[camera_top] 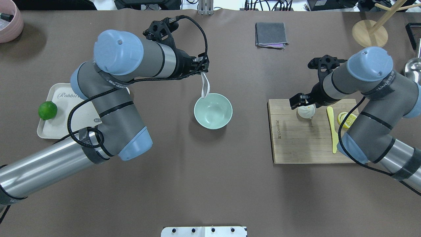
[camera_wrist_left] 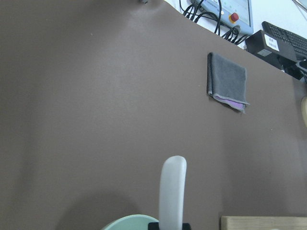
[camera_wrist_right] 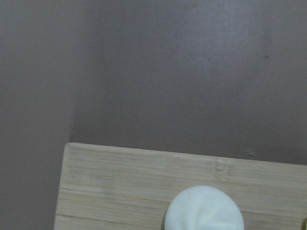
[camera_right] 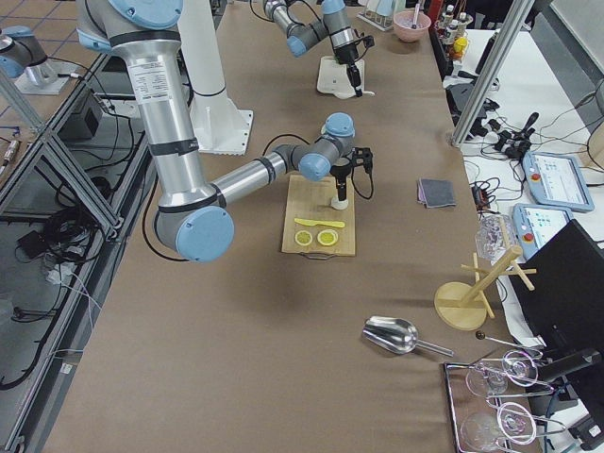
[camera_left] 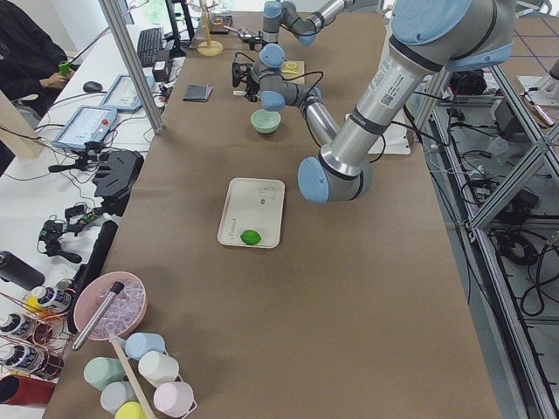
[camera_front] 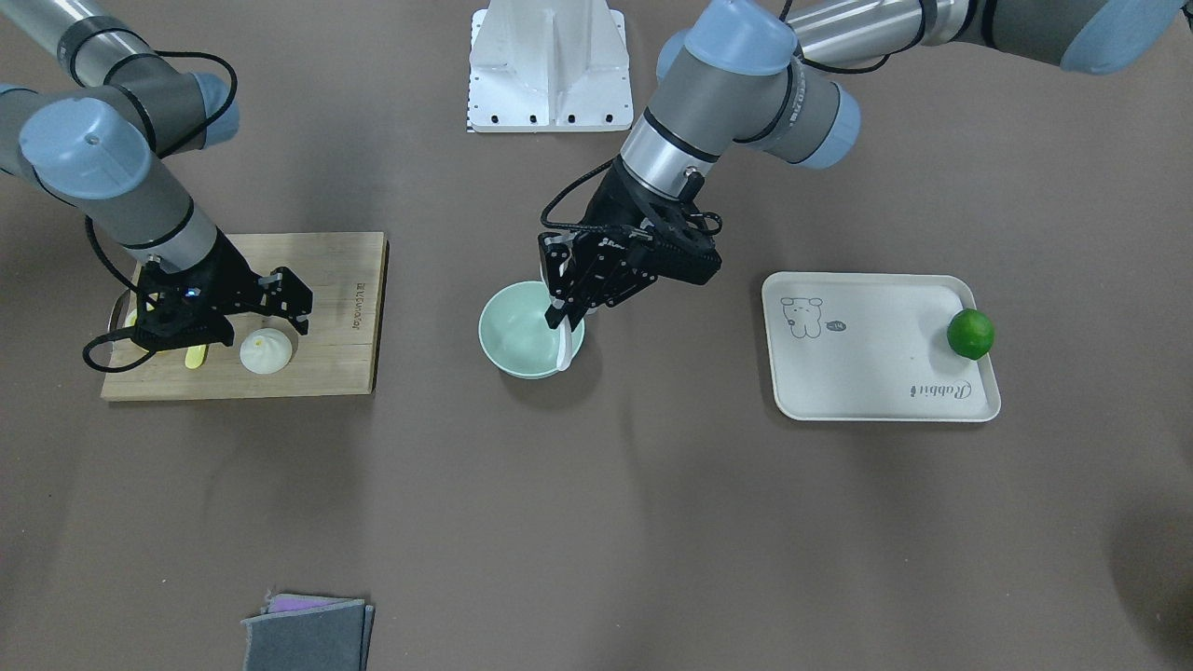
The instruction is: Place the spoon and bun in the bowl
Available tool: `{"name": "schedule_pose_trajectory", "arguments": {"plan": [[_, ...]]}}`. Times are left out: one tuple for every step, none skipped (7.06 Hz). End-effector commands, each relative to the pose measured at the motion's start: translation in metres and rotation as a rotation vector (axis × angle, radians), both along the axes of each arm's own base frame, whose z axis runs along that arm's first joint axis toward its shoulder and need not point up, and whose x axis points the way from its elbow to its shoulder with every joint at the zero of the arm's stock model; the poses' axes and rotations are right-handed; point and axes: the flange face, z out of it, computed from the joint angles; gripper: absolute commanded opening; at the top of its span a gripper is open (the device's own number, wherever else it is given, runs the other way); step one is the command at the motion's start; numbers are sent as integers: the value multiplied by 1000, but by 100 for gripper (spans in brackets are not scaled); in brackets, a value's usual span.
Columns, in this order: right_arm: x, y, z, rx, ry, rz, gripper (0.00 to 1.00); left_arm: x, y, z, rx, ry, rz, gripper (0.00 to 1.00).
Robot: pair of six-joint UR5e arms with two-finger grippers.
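1. Gripping the spoon (camera_top: 205,86), the left gripper (camera_top: 202,70) had its fingers clamped on it, and the spoon was nearly level.
2. The spoon's near end was at the bowl's (camera_top: 215,115) far rim, on the robot's left side. Whether it touched the rim could not be told.
3. The bowl stood upright on the table (camera_top: 210,171), between the tray (camera_top: 54,128) and the board (camera_top: 302,144), well apart from both.
4. The bun (camera_top: 306,112) rested on the board's far part, near the corner towards the bowl.
5. The right gripper (camera_top: 305,104) hung just above the bun, its fingers spread wide and holding nothing.
6. One of its fingers (camera_top: 296,100) showed on the bowl side of the bun. Whether the fingers touched the bun could not be told.
7. A knife (camera_top: 332,128) and lemon slices (camera_top: 347,120) lay on the board, on the side away from the bowl.
8. A lime (camera_top: 47,110) sat on the tray at its outer edge.
9. A folded cloth (camera_top: 270,34) lay near the table's far edge.
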Motion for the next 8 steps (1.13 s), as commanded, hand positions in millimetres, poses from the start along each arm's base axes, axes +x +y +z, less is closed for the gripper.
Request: {"name": "schedule_pose_trajectory", "arguments": {"plan": [[-14,-3,22,-1,17,-6,89,16,-8,-2,-16,-13,-15,0],[-12,-1,28,-6,24,-7,86,21,-9,-4,-18,-15,-12,0],[-11,-1,28,-8,26,-3,59,21,-9,-3,-18,-15,-12,0],[-10,-1,28,-8,24,-3,23,22,-8,-5,-15,-13,-9,0],[-4,-4,22,-7,11,3,0,21,-7,-6,-13,-11,-9,0],[12,-12,16,-18,-3,21,0,20,-6,-10,-10,-6,-9,0],[36,-22,13,-37,-26,40,0,19,-6,-11,-7,-2,-7,0],[50,-22,7,-43,-46,50,0,20,-2,-14,-6,7,-5,0]]}}
